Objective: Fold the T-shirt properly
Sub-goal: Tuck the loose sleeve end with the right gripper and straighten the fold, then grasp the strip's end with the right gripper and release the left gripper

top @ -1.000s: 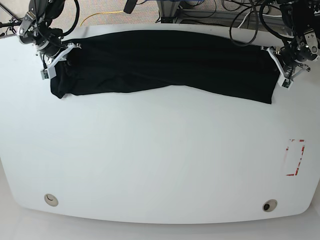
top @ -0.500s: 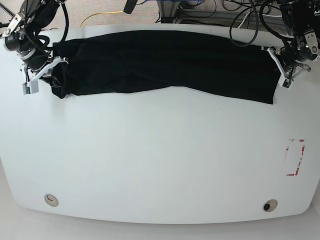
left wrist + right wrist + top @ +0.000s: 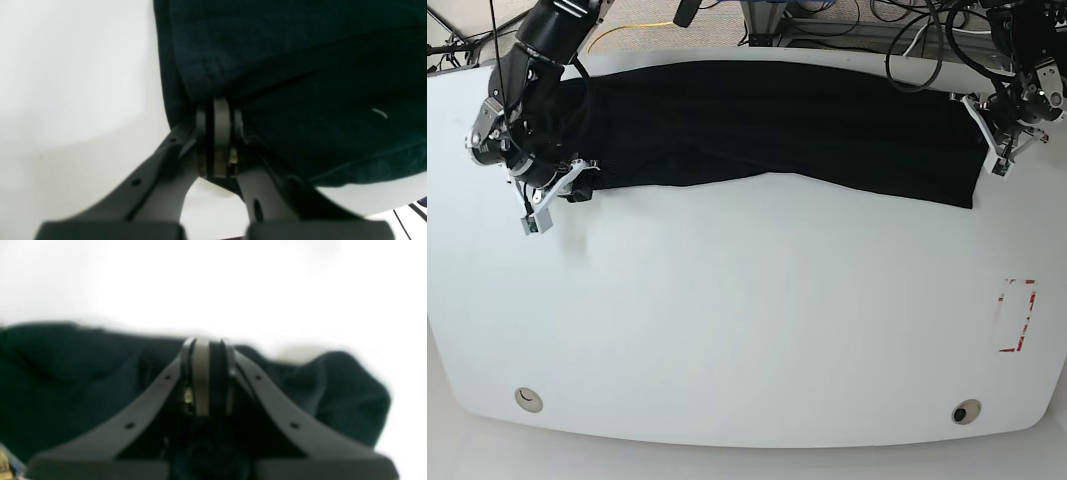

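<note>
Lying as a long black band across the far part of the white tabletop [image 3: 747,330], the T-shirt [image 3: 767,125], stretched from about 10 o'clock to about 2 o'clock in the base view, its near edge sagging lower toward the 3 o'clock end. Pinching the cloth at the 2 o'clock end, the left claw [image 3: 999,160], pressed together on the shirt's edge; in the left wrist view the fingertips [image 3: 221,115] closed tight with dark fabric bulging above them. Gripping the 10 o'clock end, the right claw [image 3: 562,190], jaws nearly together on a bunched fold of the shirt; in the blurred right wrist view the claw [image 3: 206,350] buried in the gathered cloth [image 3: 66,380], white tabletop beyond. Marked near 4 o'clock, a red dashed rectangle [image 3: 1017,315]; set into the near rim, two round holes [image 3: 528,400] at 7 and 5 o'clock.
</note>
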Robot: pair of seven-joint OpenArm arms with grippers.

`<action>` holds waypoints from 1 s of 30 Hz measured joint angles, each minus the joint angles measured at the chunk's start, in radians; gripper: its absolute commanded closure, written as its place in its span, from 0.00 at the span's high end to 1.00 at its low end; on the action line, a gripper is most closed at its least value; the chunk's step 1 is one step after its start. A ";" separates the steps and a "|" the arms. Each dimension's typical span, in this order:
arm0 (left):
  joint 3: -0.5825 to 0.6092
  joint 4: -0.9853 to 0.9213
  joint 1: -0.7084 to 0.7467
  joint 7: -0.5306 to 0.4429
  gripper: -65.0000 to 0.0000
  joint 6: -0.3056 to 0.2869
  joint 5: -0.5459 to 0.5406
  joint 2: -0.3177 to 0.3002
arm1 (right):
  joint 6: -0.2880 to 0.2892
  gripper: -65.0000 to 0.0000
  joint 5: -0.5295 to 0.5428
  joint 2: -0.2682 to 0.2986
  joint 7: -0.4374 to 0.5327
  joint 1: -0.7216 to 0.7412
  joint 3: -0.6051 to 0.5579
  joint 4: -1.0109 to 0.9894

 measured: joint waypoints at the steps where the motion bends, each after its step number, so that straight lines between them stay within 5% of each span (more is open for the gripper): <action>1: 0.000 0.000 0.000 0.000 0.01 0.000 0.000 0.000 | 0.000 0.09 -0.027 0.009 0.002 0.005 -0.002 -0.011; 8: 0.000 -0.001 0.000 0.002 0.01 0.000 0.006 0.001 | -0.002 0.09 -0.047 0.126 0.006 -0.055 0.014 -0.011; 21: -0.003 -0.026 -0.007 -0.013 0.01 0.000 -0.006 -0.002 | -0.001 0.09 -0.030 0.171 0.009 -0.137 0.105 -0.028; 30: -0.004 -0.044 -0.031 -0.017 0.01 0.000 -0.006 -0.003 | -0.003 0.09 0.251 0.171 -0.064 -0.171 0.183 0.111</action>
